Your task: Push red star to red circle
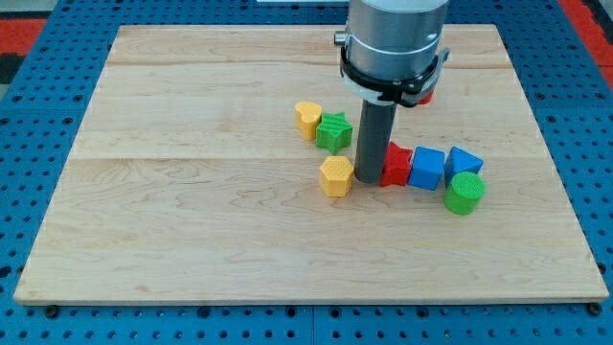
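Observation:
My tip (367, 180) rests on the board between a yellow hexagon (336, 176) on its left and a red block (397, 165) on its right, touching or nearly touching both. The rod hides the red block's left part; it looks like the red star. A second red block (425, 95), probably the red circle, peeks out from under the arm's body higher up at the view's right. Only its small edge shows.
A yellow heart (307, 118) and a green star (334, 131) sit just up-left of the rod. A blue cube (427, 169), another blue block (465, 162) and a green cylinder (465, 194) line up right of the red block. The wooden board (192, 211) lies on a blue pegboard.

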